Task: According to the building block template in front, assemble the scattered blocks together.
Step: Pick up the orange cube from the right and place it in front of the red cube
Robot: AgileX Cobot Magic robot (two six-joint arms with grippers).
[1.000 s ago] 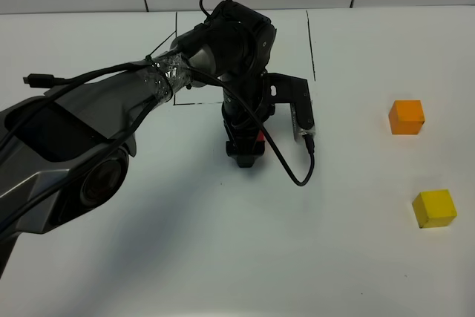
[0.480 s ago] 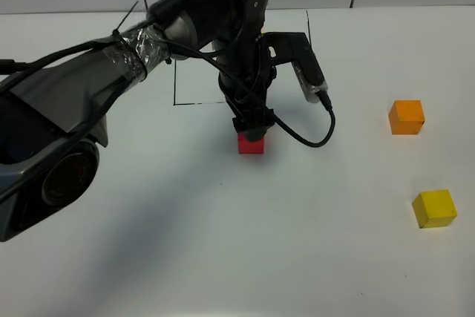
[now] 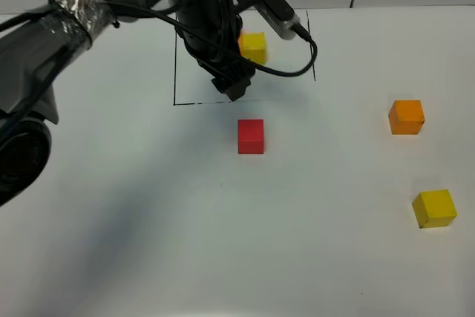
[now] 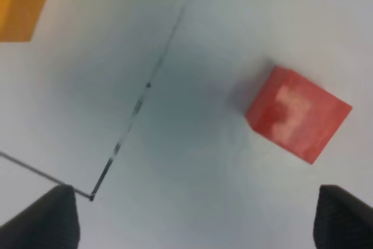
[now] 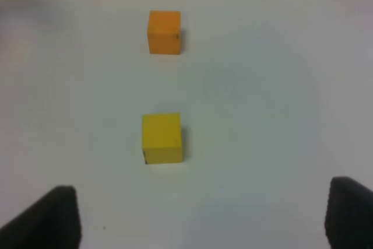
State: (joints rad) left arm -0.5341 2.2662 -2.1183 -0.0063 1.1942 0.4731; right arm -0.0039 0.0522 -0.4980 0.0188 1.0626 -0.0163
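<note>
The red block (image 3: 251,136) lies alone on the white table, just in front of the black-outlined square; it also shows in the left wrist view (image 4: 298,113). My left gripper (image 3: 232,88) hangs open and empty above the square's front line, behind the red block and apart from it (image 4: 198,225). The template (image 3: 253,46) sits inside the square; only its yellow cube shows, the rest is hidden by my arm. An orange and yellow part shows in the left wrist view (image 4: 22,1). The orange block (image 3: 406,116) (image 5: 164,31) and the yellow block (image 3: 434,208) (image 5: 161,138) lie at the right. My right gripper (image 5: 201,225) is open, off to the side of them.
The black outline of the square (image 3: 174,64) marks the table's back middle. My left arm (image 3: 89,12) with its cable reaches in from the left over the square. The right arm is out of the exterior high view.
My left gripper has let go of the red block, left it on the table, and risen back toward the square. The template's yellow cube has come into view.
</note>
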